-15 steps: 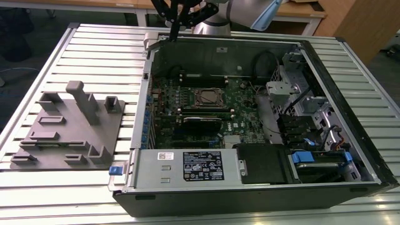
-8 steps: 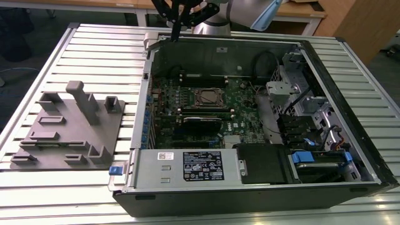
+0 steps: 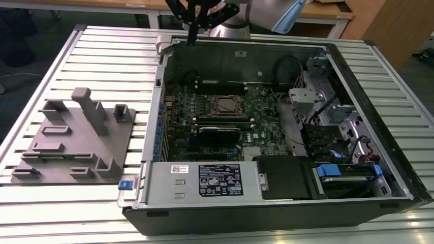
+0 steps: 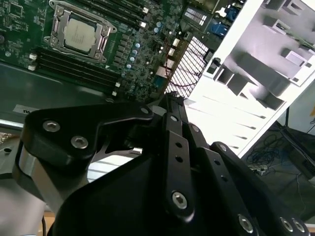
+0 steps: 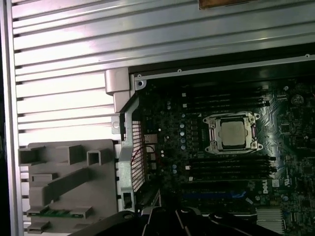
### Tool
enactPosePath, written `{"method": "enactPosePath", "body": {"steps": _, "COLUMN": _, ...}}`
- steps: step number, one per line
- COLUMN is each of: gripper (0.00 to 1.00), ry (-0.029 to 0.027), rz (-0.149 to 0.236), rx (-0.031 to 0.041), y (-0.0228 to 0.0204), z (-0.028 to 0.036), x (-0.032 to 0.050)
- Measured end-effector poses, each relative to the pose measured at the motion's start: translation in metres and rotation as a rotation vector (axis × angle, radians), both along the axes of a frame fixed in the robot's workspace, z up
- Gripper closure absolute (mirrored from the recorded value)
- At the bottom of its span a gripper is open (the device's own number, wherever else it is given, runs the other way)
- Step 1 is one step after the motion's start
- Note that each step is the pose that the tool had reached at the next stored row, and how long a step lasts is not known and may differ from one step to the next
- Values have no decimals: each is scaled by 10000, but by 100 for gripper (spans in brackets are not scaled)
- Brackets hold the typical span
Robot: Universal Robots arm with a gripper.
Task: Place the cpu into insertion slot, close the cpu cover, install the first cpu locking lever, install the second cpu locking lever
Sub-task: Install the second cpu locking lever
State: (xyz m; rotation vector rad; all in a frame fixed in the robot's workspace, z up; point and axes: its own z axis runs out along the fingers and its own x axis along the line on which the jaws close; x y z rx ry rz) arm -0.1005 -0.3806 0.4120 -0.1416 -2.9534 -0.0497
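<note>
The cpu (image 5: 232, 133) lies in the insertion slot (image 3: 227, 105) on the green motherboard (image 3: 203, 114) inside the open computer case; its silvery top (image 4: 78, 32) shows in both wrist views. The cpu cover (image 5: 231, 118) lies flat around it as a metal frame (image 4: 104, 35). The locking levers lie flat beside the frame. My gripper (image 3: 192, 35) hangs high over the case's rear corner at the exterior view's left, well away from the slot. Its black fingers (image 4: 170, 128) meet at the tips, shut on nothing.
A grey fixture plate (image 3: 74, 137) with upright posts lies on the slatted table (image 3: 109, 46), beside the case on the exterior view's left. Inside the case are a power supply (image 3: 203, 178), drive cages (image 3: 339, 132) and cables. Long black memory slots (image 5: 231, 164) flank the slot.
</note>
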Motion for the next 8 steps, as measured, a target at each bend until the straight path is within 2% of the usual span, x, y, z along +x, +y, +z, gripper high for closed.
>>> {"method": "enactPosePath", "body": {"steps": 1, "gripper": 89, "ry": -55, "rz": 19, "rx": 34, "y": 0, "z": -1, "x": 0}}
{"method": "enactPosePath", "body": {"steps": 4, "gripper": 89, "ry": -91, "rz": 34, "rx": 50, "y": 0, "z": -1, "x": 1}}
{"method": "enactPosePath", "body": {"steps": 6, "gripper": 89, "ry": -187, "rz": 90, "rx": 120, "y": -2, "z": -2, "x": 0}}
{"method": "enactPosePath", "body": {"steps": 8, "gripper": 89, "ry": -200, "rz": 96, "rx": 135, "y": -2, "z": -2, "x": 1}}
